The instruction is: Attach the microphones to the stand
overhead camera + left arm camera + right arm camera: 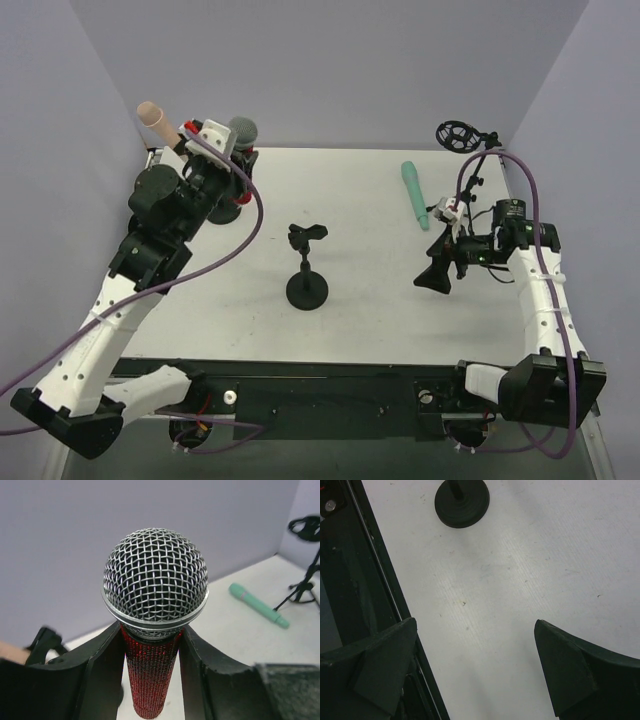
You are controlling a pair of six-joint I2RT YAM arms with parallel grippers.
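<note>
Left fingers [100, 675] clamp the red microphone [155, 585] below its mesh head; right fingers [380, 670] stand wide above the table [520, 580]. Pink microphone [153, 116] apparently sits in the far-left clip [44, 639].

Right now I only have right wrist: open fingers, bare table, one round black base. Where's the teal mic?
Observer: The teal microphone lies flat on the table, on the far side of the right gripper and not touching it.
Operator: Left arm free?
Observer: No. The left gripper is shut on the red microphone, mesh head up, at the far left.
Operator: That base, is its stand loaded?
Observer: No. The centre stand has an empty clip.
</note>
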